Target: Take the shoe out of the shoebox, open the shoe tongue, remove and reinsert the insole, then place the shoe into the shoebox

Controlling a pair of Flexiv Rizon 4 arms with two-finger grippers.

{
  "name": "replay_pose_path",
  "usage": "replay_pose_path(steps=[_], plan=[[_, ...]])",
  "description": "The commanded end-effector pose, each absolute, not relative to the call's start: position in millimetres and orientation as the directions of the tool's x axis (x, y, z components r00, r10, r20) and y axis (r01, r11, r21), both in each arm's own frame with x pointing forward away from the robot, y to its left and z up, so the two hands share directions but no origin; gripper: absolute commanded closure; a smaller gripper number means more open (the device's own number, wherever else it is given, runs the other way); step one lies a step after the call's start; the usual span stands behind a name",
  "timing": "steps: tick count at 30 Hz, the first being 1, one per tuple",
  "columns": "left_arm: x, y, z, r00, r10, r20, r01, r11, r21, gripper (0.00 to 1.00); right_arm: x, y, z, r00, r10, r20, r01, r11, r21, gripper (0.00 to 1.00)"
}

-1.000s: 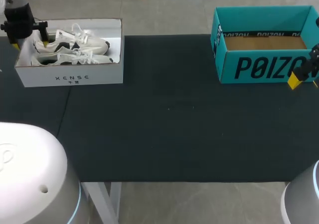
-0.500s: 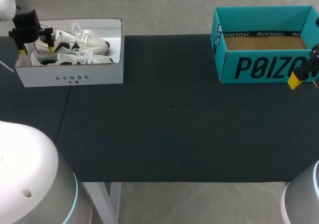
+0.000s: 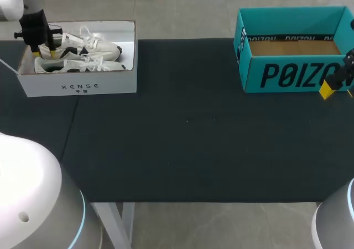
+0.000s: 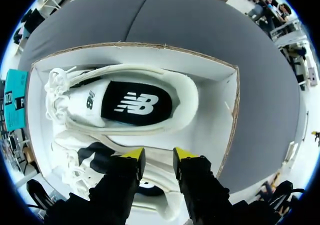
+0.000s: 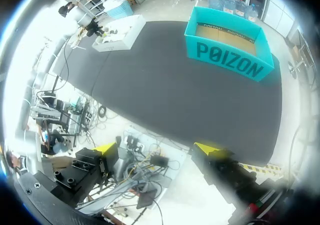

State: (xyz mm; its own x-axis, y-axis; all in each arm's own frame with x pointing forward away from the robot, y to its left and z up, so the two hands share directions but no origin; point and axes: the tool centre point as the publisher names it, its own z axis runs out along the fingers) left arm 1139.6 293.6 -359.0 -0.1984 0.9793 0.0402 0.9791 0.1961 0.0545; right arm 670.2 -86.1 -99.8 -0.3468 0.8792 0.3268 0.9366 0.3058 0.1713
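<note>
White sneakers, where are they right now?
In the head view the white sneakers lie side by side inside the white shoebox at the table's far left, with the left gripper at their heel ends.

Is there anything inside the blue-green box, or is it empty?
Empty. The teal box is open on top, and only its bare brown floor shows inside. Both shoes lie in the white box.

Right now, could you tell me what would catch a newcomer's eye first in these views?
The bright teal shoebox stands out at the far right, open and empty. Across the dark mat, a white shoebox holds a pair of white sneakers, and my left pincer hangs open over their heel end.
</note>
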Motion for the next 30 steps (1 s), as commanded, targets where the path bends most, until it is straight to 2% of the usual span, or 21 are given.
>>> replay_pose_path(steps=[1,24,25,26,27,30], plan=[[1140,294,-363,-0.195,0.98,0.039,0.98,0.192,0.055,1.0,672,-85,-100,-0.346,0.879,0.327,0.937,0.307,0.166,0.0],[1133,295,-353,-0.18,0.982,0.047,0.982,0.177,0.073,1.0,672,-85,-100,-0.346,0.879,0.327,0.937,0.307,0.166,0.0],[1132,295,-352,-0.173,0.984,0.049,0.983,0.17,0.067,0.92,672,-85,-100,-0.346,0.879,0.327,0.937,0.307,0.166,0.0],[1132,295,-352,-0.168,0.985,0.049,0.984,0.164,0.065,0.18,672,-85,-100,-0.346,0.879,0.327,0.937,0.307,0.166,0.0],[1131,295,-352,-0.176,0.983,0.06,0.983,0.172,0.064,0.0,672,-85,-100,-0.346,0.879,0.327,0.937,0.307,0.166,0.0],[1129,294,-352,-0.178,0.983,0.055,0.983,0.174,0.061,0.0,672,-85,-100,-0.346,0.879,0.327,0.937,0.307,0.166,0.0]])
